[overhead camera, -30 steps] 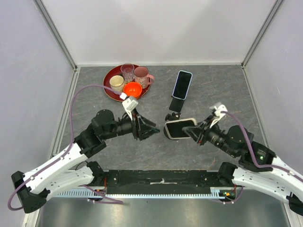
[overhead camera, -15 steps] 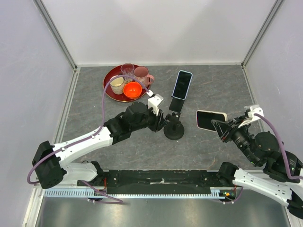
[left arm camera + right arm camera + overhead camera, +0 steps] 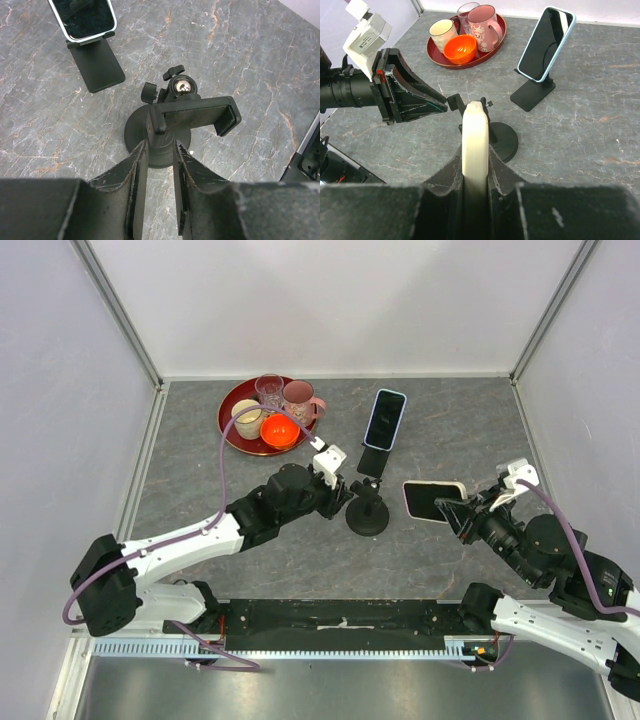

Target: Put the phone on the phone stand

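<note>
- The right gripper (image 3: 476, 162) is pinching the phone (image 3: 476, 125) on edge near the phone stand (image 3: 197, 112), seemingly lining it up to slot in.
- The left gripper (image 3: 160, 150) is sitting narrowly parted by the stand, perhaps bracing it; whether it is gripping, I cannot tell.

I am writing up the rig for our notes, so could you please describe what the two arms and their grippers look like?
The left arm and right arm have white shells between black joints, each trailed by a lavender cable. A white block sits at each wrist. The left gripper and right gripper are black, with wedge-shaped, scuffed fingers.
</note>
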Motion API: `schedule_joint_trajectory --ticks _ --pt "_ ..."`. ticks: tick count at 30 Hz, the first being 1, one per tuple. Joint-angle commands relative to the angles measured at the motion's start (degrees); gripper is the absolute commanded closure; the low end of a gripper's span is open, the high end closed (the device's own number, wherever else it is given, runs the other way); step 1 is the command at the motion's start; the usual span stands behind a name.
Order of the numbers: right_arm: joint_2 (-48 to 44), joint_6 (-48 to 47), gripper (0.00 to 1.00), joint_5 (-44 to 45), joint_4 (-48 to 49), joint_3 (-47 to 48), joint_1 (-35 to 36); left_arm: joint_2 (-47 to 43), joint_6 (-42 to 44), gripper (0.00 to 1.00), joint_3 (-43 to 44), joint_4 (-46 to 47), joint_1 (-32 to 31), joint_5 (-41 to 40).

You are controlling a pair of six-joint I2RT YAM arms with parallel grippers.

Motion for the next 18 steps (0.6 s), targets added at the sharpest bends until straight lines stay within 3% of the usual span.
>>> schedule_joint_trajectory --ticks 1,18 --pt "0.4 -1.1 1.00 -1.8 6.4 1.0 0.0 0.8 3.0 0.67 -0.4 6.6 -0.4 0.5" --pt "3.0 -2.3 1.00 -6.0 8.8 -0.7 0.1 4.4 3.1 0.70 1.3 6.7 -0.5 -2.0"
